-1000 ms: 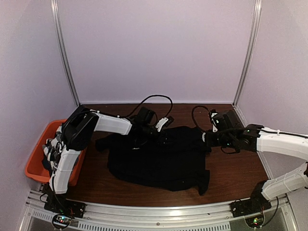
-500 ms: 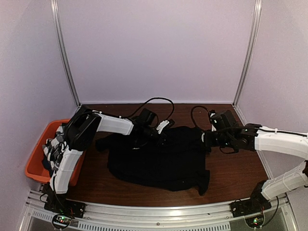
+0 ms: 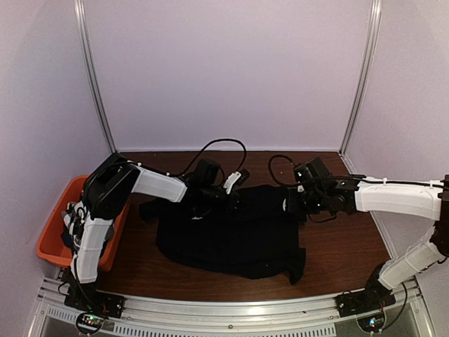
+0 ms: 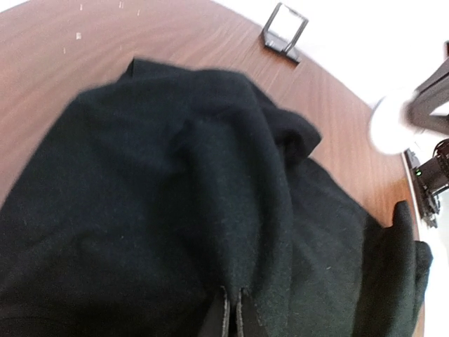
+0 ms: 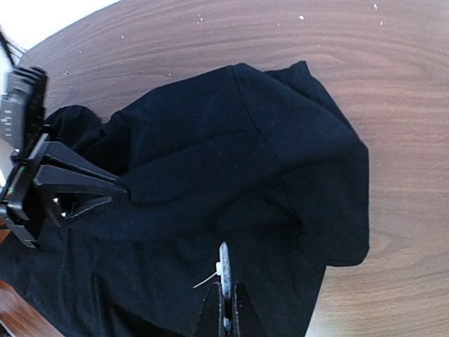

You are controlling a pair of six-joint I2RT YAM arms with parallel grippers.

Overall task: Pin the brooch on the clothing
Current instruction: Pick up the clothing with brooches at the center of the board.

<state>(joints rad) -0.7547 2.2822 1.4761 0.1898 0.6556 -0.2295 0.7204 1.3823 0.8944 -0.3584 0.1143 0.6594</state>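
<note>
The black T-shirt [image 3: 231, 235] lies spread on the brown table; its print does not show. My left gripper [image 3: 237, 199] is shut on a raised fold of the shirt near its far edge, and the left wrist view shows the fingers [image 4: 233, 314] pinching that fold [image 4: 245, 232]. My right gripper [image 3: 289, 203] is shut on the small white brooch [image 5: 224, 270], held edge-on above the shirt [image 5: 231, 175], its thin pin pointing left. In the right wrist view my left gripper [image 5: 121, 194] holds the fold to the left of the brooch.
An orange bin [image 3: 50, 242] with checked cloth [image 3: 76, 217] stands at the left edge. A small black frame [image 4: 284, 33] stands on the wood beyond the shirt. Black cables [image 3: 224, 144] loop at the back. Walls close in the sides and the back.
My right gripper has moved left with the brooch, closer to the held fold. My left arm has shifted slightly left, still pinching the shirt.
</note>
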